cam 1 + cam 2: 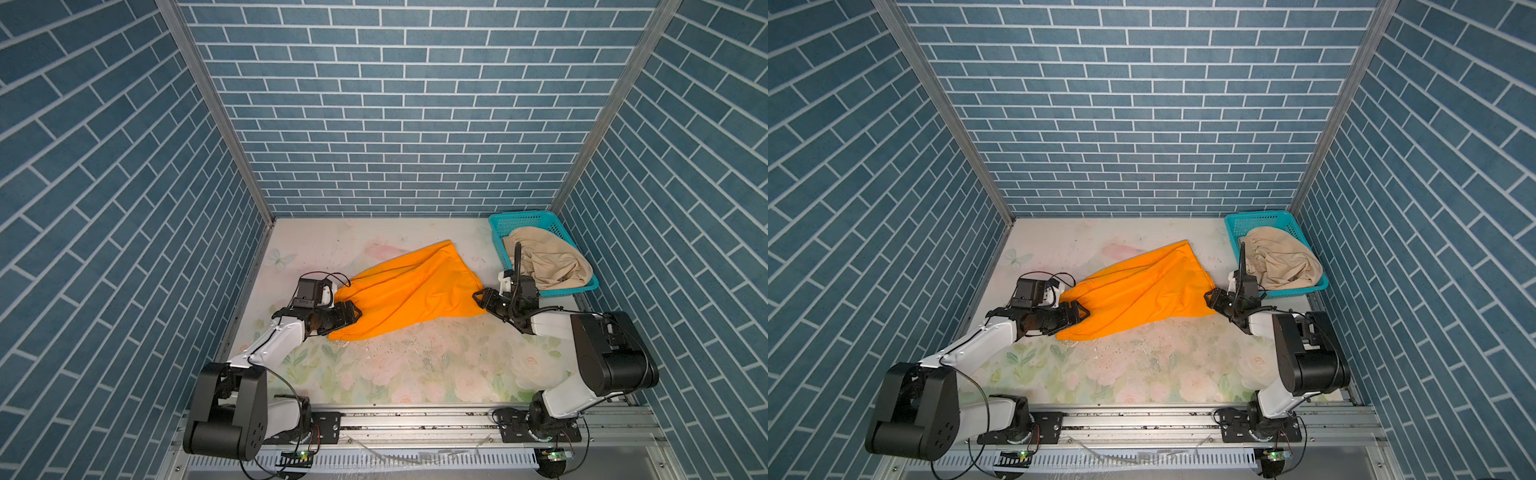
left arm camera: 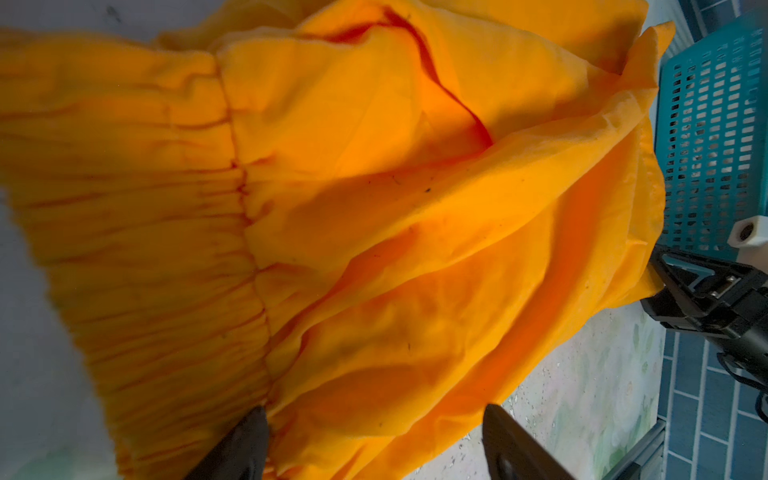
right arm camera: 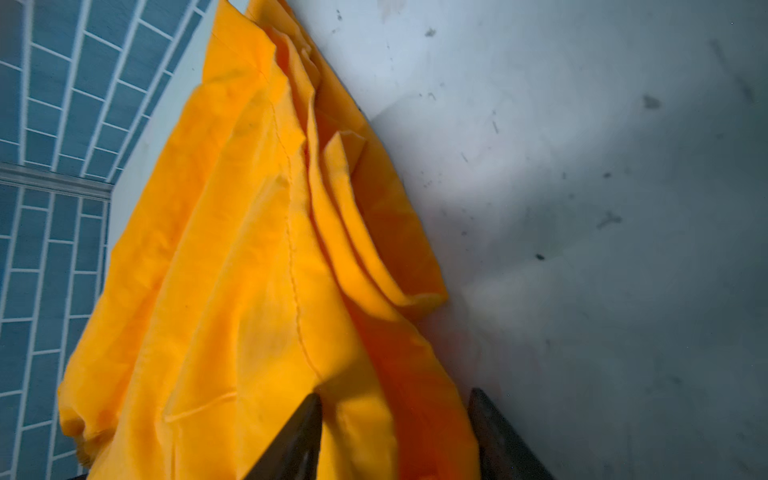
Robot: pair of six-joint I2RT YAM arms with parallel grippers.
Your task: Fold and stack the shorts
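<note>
Logging item one: orange shorts (image 1: 407,291), lying on the table (image 1: 415,365) between my two grippers. Left gripper (image 1: 353,313): jaws spread, astride the gathered waistband. Right gripper (image 1: 478,298): cloth corner sat between its jaws; I could not tell whether they pinched it. Item two: beige shorts (image 1: 548,262), heaped in the teal basket (image 1: 519,217) just beyond the right gripper.

One pair of shorts on the table (image 1: 415,374), the other pair in the basket (image 1: 523,222).
The first shorts (image 1: 407,291) lie across the middle, with the left gripper (image 1: 353,313) at their left end and the right gripper (image 1: 478,298) at their right end; the basket stands in the far right corner, with the second shorts (image 1: 548,262) inside.
</note>
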